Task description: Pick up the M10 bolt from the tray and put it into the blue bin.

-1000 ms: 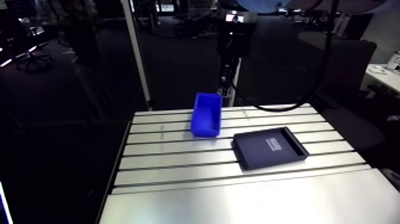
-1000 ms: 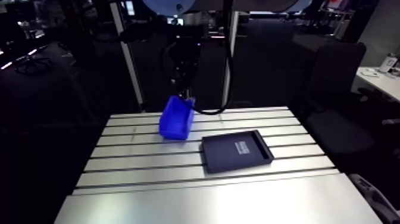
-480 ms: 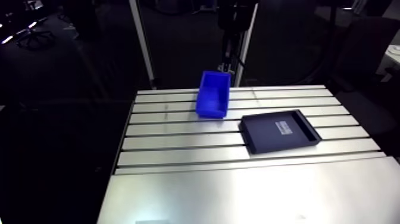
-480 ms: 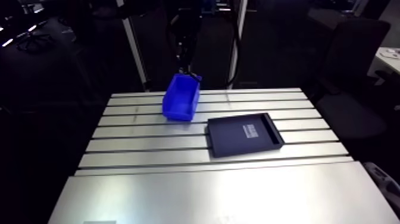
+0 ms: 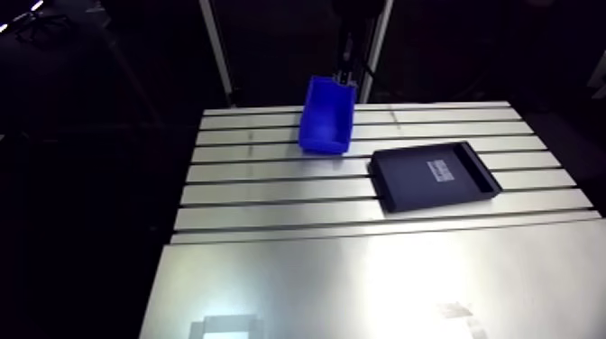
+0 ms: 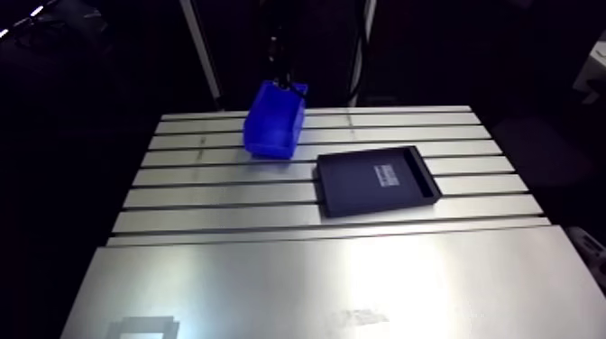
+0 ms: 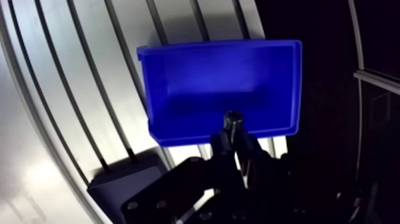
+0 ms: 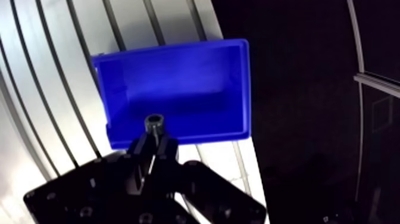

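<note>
- Slotted aluminium table (image 5: pixel 361 270): carries both containers on its far half. The near half is plain plate with glare.
- Black tray (image 5: pixel 408 183): shallow, lies flat and slightly skewed to the slots, mid-table toward the right edge as the arm view has it. There's a pale label on its floor and no bolt visible in it, which fits the pick being done.
- Blue bin (image 7: pixel 178 89): sits at the table's far edge with its open top up, well apart from the tray. It looks empty inside. It's upright and unobstructed, so a straight drop from above should work.
- Gripper (image 7: pixel 233 138): hangs above the bin and points down into it. The fingers (image 7: pixel 221 146) are nearly closed, pinching the bolt's shank with only its thickness between them. In the arm view the wrist is too dark to read.
- M10 bolt (image 7: pixel 231 120): held upright in the fingertips and seen end-on, with the round end and socket recess up toward the wrist camera. It's over the bin's interior, close to the wall on the tray side and inside the rim.
- Judgement: transport is basically finished and release is the remaining step. The margin to the near wall looks thin. Nudging further toward the bin's middle before opening would lower the chance of the bolt clipping the rim and bouncing onto the table.
</note>
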Robot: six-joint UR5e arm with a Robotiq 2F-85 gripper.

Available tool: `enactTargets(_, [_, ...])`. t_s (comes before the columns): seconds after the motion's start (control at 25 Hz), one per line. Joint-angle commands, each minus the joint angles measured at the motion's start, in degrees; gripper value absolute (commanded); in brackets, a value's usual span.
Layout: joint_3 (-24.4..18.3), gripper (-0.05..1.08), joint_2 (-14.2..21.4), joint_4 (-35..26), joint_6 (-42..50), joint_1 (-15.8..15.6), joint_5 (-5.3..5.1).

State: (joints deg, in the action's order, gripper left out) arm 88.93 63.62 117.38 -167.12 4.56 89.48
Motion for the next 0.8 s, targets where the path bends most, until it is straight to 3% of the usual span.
enactTargets(0.04, [-1.17,1.07,-2.15,0.01,0.16,-0.08,0.13])
enactTargets(0.44, [-3.02,1.06,-3.82,0.01,0.68,-1.4,0.39])
enactTargets(0.8, [-3.81,1.06,-6.11,0.01,0.68,-2.1,1.36])
